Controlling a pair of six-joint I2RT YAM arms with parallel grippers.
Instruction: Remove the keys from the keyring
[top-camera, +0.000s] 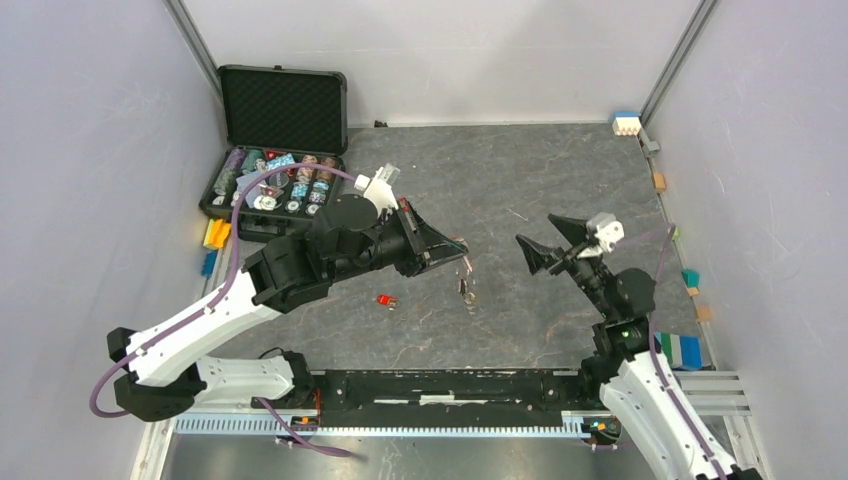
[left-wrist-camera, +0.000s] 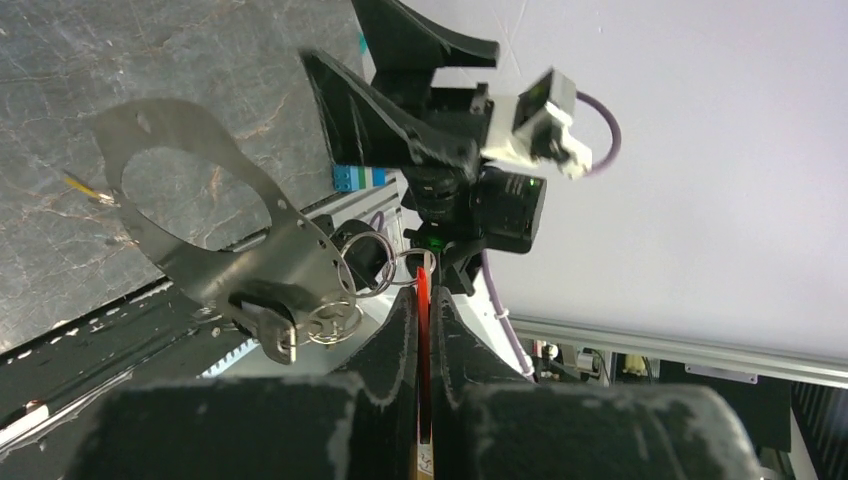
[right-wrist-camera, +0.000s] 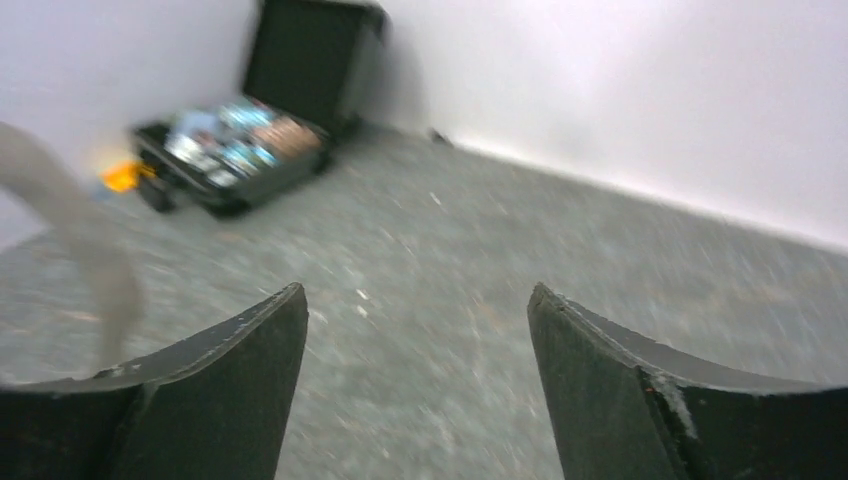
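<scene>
The left gripper (top-camera: 458, 252) is pinched tight on a thin red key (left-wrist-camera: 426, 285). The keyring (left-wrist-camera: 285, 255) hangs just past its tips. The right gripper (top-camera: 536, 230), spread wide and well apart, should grab the metal plate and pull slowly. The pinched key is mostly hidden. The right wrist view is blurry.

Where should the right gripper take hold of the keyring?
Probably the flat metal plate, pinched across its thin band at the loop's far side, approached from the right gripper's own side: the left gripper clamps the red key at the ring end, leaving the loop hanging free.
</scene>
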